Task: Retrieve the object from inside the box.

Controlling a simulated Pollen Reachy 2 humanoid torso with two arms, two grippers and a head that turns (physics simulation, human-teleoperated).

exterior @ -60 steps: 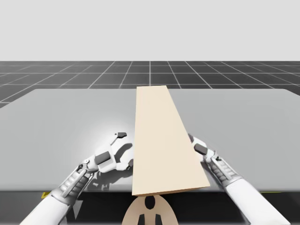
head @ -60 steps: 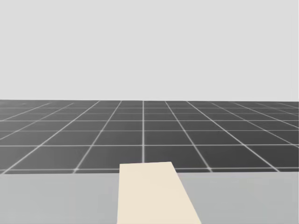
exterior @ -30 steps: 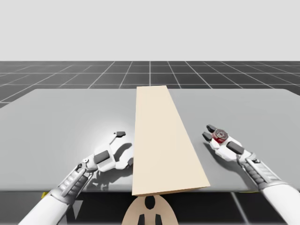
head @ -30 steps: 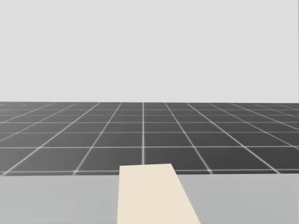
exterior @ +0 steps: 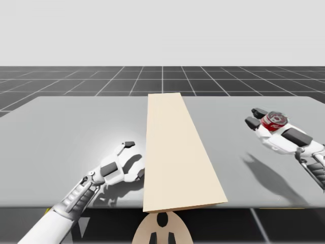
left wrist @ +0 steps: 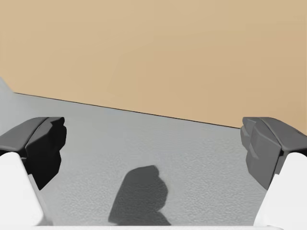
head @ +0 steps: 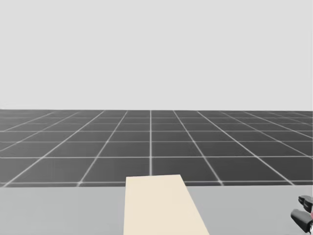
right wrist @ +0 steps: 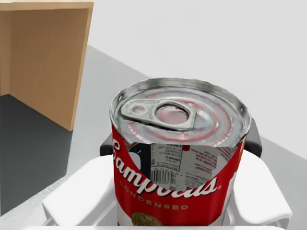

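2 fingers of my right gripper [exterior: 256, 118] clamp the red and white can [exterior: 274, 121] from either side, and its silver pull-tab lid faces the wrist camera. That arm hangs clear above the table [exterior: 76, 122], with its shadow on the grey surface below it. 1 second ago this gripper was tucked against the right side of the tan box [exterior: 175, 152]. Half a second ago it had just come out with the can, and now it has swung up and well away to the right. In the right wrist view the box's corner stands beyond the can, apart from it. As I judge it, the can is out and the retrieval is nearly done. What remains is to set it down or hold it steady.

My left gripper [exterior: 135, 160] has hardly moved. It sits low on the table just beside the box's left wall, its jaws spread wide with nothing between them. My head has tipped slightly, so the horizon sits lower in the head view.
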